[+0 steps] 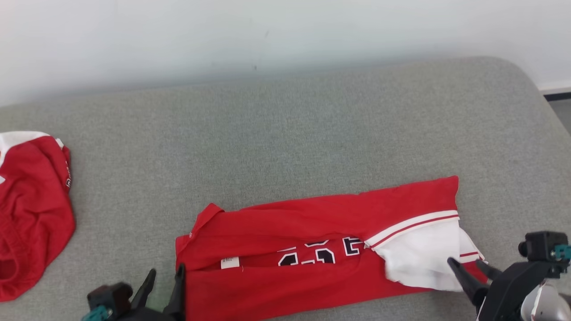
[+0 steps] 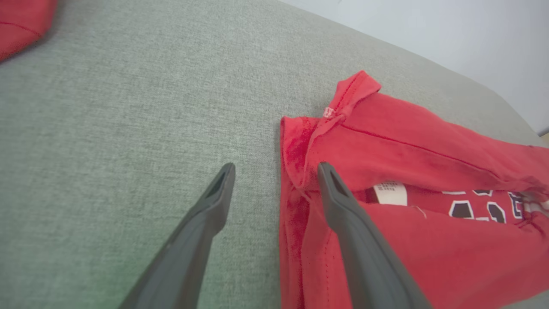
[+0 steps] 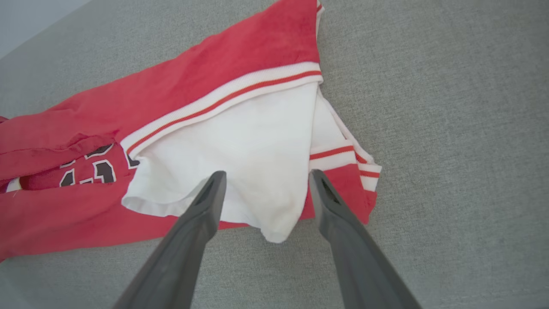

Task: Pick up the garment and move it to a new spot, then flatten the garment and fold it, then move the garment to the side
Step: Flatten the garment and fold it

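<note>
At the far left of the grey cushion [image 1: 285, 133] a crumpled red heap [image 1: 31, 214] lies partly cut off by the head view, well apart from everything else. Bare cushion runs from it to the middle, and a broad bare band stretches behind, up to the pale wall [image 1: 267, 35].

The left gripper [image 1: 166, 276] stands wide and holds nothing. It straddles the left end of the garment [image 1: 312, 232]: one finger is over bare cushion, the other over red cloth (whether it touches cannot be told).

The garment is a long red strip folded lengthwise, lying near the cushion's front edge and rising slightly to the right. In its centre gap show a white label [image 1: 229, 263] and black numerals [image 1: 312, 256]. At its right end a white panel [image 1: 419, 254] with striped trim spills loosely forward.

The right gripper [image 1: 466, 265] is likewise spread wide and empty, its tips over that white panel. Beyond it the cushion rounds off at its far right corner.

Count: two red pieces, two grippers, one label.
</note>
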`<state>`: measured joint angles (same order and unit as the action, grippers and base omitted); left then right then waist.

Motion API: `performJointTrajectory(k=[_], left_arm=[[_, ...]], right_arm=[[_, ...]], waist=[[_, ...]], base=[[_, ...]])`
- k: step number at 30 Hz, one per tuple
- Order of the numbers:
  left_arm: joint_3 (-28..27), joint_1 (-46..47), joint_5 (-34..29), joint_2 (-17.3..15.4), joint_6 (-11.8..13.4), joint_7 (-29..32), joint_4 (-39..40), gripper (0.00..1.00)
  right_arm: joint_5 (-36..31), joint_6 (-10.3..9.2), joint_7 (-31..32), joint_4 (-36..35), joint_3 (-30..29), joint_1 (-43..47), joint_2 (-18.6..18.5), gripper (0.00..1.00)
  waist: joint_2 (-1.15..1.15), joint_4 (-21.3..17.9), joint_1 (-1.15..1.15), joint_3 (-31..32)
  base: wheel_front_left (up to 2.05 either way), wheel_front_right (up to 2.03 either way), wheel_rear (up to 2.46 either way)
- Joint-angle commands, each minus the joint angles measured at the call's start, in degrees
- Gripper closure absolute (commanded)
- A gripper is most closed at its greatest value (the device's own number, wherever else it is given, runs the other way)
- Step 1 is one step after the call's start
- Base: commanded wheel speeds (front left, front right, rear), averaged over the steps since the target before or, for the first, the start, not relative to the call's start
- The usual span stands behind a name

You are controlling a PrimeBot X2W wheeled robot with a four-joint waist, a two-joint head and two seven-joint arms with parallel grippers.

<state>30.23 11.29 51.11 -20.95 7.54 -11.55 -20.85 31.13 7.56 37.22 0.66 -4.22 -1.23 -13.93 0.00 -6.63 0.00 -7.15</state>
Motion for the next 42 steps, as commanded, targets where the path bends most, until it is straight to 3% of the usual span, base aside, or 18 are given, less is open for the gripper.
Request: performJointTrajectory(k=[1,8,17,25,31,42], left_arm=[[-0.45,-1.23,0.07,0.13,-0.21,-0.80,-0.09,0.00],[-5.36,-6.29,-4.49,0.96,-2.81,-3.65,4.41,0.00],[-18.80,-16.70,-19.24,7.18,-9.24,-3.64,15.22,0.00],[-26.21,-22.63,-27.03,12.37,-13.59,-3.65,18.00,0.00],[-27.87,-24.15,-29.11,14.20,-14.61,-3.65,17.21,0.00],[-28.20,-22.36,-29.81,13.97,-14.99,-3.66,15.94,0.00]], right_arm=[[-0.43,-0.13,-0.19,0.06,0.12,0.83,0.31,0.00],[-1.87,-0.13,-3.20,0.17,-1.31,2.13,1.06,0.00],[-3.50,-0.13,-2.42,3.56,-2.04,-1.38,1.56,0.00],[-5.56,-0.13,-0.44,11.64,-3.39,-7.80,0.89,0.00],[-8.20,-0.13,0.95,19.14,-5.53,-13.15,0.22,0.00],[-12.33,-0.13,-1.53,29.44,-5.78,-19.85,0.48,0.00]], waist=[[0.00,0.09,0.00,1.32],[0.00,0.78,0.00,4.95],[0.00,1.95,0.00,6.77],[0.00,2.80,0.00,6.28],[0.00,3.56,0.00,4.56],[0.00,5.44,0.00,0.82]], base=[[0.00,0.00,0.00],[0.00,0.00,0.00],[0.00,0.00,0.00],[0.00,0.00,0.00],[0.00,0.00,0.00],[0.00,0.00,0.00]])
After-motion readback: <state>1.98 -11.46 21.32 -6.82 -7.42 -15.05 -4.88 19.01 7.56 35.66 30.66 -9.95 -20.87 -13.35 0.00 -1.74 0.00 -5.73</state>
